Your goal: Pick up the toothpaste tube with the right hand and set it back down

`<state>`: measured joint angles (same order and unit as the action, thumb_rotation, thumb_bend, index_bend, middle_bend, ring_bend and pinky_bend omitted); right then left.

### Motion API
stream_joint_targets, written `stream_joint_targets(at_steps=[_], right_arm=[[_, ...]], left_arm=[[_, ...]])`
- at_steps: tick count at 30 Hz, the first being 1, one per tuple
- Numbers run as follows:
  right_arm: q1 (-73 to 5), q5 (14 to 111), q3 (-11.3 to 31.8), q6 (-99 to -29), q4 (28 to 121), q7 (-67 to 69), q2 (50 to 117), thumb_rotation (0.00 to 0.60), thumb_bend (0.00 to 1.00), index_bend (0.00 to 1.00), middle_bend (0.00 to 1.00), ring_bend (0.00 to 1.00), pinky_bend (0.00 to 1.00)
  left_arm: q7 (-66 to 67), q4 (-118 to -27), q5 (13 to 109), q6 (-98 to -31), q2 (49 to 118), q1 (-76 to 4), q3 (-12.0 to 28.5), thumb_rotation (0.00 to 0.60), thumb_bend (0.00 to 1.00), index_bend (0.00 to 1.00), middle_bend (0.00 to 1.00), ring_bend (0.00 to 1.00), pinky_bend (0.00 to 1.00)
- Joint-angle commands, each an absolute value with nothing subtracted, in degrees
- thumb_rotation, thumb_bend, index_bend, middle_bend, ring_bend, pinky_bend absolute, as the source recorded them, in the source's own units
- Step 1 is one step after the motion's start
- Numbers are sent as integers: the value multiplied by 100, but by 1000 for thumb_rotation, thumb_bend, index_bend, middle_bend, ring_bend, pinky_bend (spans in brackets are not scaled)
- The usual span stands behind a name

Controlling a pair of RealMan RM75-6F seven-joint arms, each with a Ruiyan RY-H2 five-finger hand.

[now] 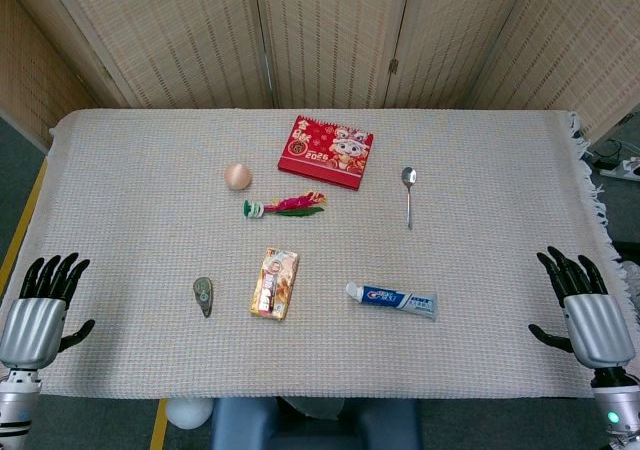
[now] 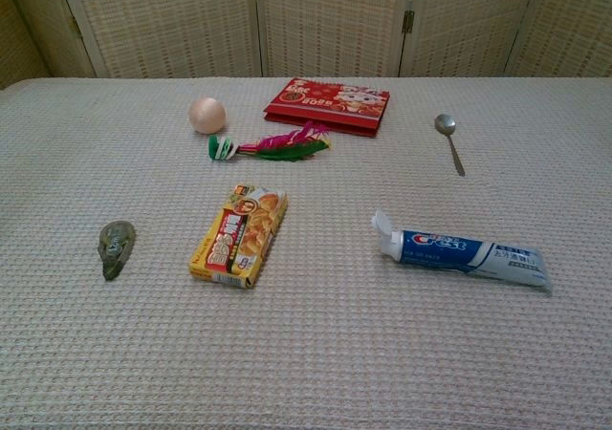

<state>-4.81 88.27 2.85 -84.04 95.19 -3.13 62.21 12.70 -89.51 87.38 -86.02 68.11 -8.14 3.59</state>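
On the cloth, far of the tube, lie a spoon, red book, feather toy and ball; a box sits left. Nothing blocks the white-and-blue tube, flat, cap leftward, near-centre. Right hand and left hand hover spread, empty, at the near corners.

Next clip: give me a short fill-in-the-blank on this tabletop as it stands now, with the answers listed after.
1. The white and blue toothpaste tube lies flat on the table with its cap pointing toward the yellow ____ box.
2. The metal spoon lies with its bowl toward the ____ edge of the table.
3. The right hand holds ____.
4. The round peach-coloured ball sits to the left of the ____ calendar.

Missing words: snack; far; nothing; red
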Motion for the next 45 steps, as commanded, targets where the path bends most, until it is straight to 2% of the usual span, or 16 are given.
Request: stream_joint_targets(at_steps=[1,9,20,26,33,45], right_arm=[[-561,8860,276,-8296,9519,-372,6288,600,59,9,80,122,66],[-973,8812,376,-7772,9548,-761,6645,600,59,29,114,174,147],[-1857,8433,595,-6626,9365,-1340,7502,600,59,32,117,162,155],[-2225,8171,704,-6275,8956,-1660,8167,600,59,33,124,160,169],[-2567,8025,680,-5938,8655,-2024,8637,600,59,33,124,161,176],[-3012,7593,828,-5519,7998,-2131,9087,600,59,36,125,167,178]], left_arm=[[1262,-8967,8758,-8616,6804,-812,353,600,241,147,103,82,0],[1222,-9007,8793,-8719,6738,-756,336,600,241,147,105,84,0],[1194,-9111,8820,-8844,6625,-664,313,600,241,147,105,83,0],[1200,-9143,8805,-8854,6602,-627,294,600,241,147,105,84,0],[1216,-9201,8804,-8869,6573,-611,302,600,241,147,105,85,0],[1260,-9227,8794,-8811,6572,-630,308,600,241,146,105,86,0]])
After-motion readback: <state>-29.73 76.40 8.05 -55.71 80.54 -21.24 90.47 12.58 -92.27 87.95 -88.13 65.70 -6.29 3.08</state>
